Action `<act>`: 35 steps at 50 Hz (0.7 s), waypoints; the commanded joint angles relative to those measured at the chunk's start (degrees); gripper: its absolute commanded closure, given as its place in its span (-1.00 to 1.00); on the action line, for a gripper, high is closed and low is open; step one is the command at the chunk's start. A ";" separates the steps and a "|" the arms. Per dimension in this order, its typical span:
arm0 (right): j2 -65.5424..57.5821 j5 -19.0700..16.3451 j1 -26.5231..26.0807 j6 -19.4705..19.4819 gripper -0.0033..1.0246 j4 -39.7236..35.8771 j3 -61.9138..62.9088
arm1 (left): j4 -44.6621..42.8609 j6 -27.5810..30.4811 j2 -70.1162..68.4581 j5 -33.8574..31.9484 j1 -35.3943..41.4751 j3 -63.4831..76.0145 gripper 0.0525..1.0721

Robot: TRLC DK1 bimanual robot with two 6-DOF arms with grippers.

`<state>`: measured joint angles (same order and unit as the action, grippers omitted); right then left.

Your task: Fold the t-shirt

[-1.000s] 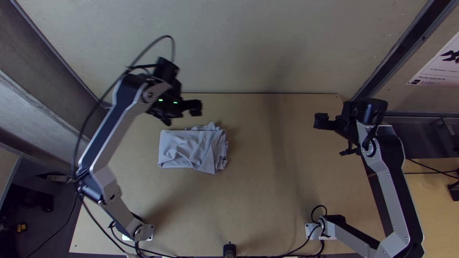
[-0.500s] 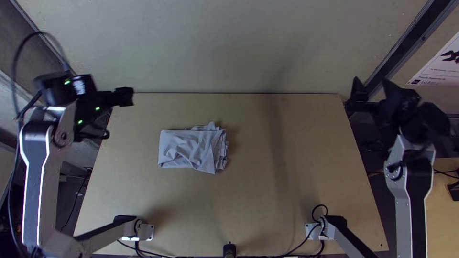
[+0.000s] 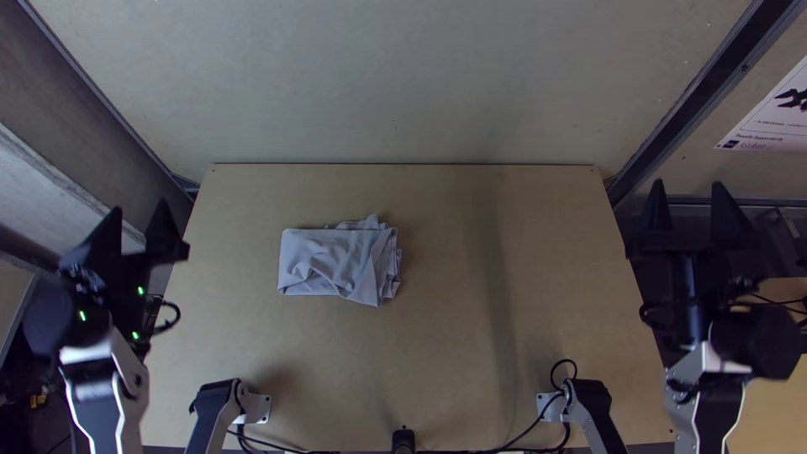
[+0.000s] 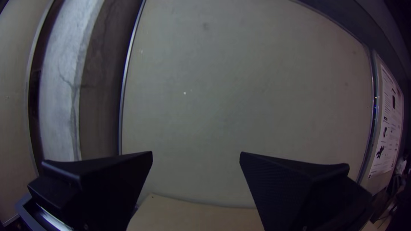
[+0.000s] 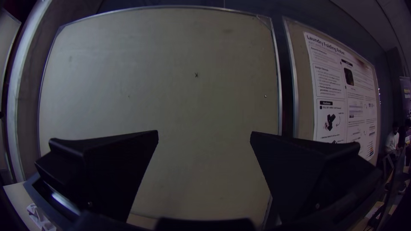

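In the top view my left gripper (image 3: 139,220) stands open beyond the table's left edge, and my right gripper (image 3: 691,206) stands open beyond the right edge. The grey t-shirt (image 3: 336,262) lies left of the table's middle, folded into a compact rectangle, with wrinkled layers bunched at its right end. Both grippers are well apart from it. In the left wrist view my left gripper (image 4: 196,155) has its fingers wide apart with nothing between them. The right wrist view has my right gripper (image 5: 204,133) equally wide and holding nothing; a bit of the t-shirt (image 5: 39,217) shows at a corner.
The light wooden table (image 3: 471,353) carries the arms' bases and black cables near its front edge. A pale wall panel (image 3: 403,84) rises behind it, with metal frame posts at both sides. A poster (image 3: 773,113) hangs on the right.
My left gripper has swung from above the t-shirt out past the left table edge. My right gripper has moved outward and turned toward the back wall. The t-shirt lies as before.
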<state>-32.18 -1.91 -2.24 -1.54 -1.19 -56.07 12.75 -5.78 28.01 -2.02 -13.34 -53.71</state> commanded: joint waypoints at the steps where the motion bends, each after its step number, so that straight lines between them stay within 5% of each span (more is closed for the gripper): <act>1: 6.17 0.51 1.19 2.07 -0.92 2.07 4.22 | -4.58 2.44 -8.15 0.18 -0.37 8.27 -0.92; 16: 24.89 0.51 5.23 1.28 -0.92 9.19 20.39 | -9.68 8.24 -27.75 0.09 -0.89 27.17 -0.89; 25: 30.16 0.51 5.05 1.37 -0.92 8.40 26.98 | -12.93 9.38 -28.10 0.18 -1.42 32.27 -0.89; 35: 32.62 1.91 4.35 2.95 -0.93 16.40 40.08 | -19.70 9.91 -28.19 -0.35 -1.16 40.35 -0.90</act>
<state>-0.03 -0.80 2.50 0.23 12.36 -20.73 -4.14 3.09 0.78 -2.11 -14.41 -17.30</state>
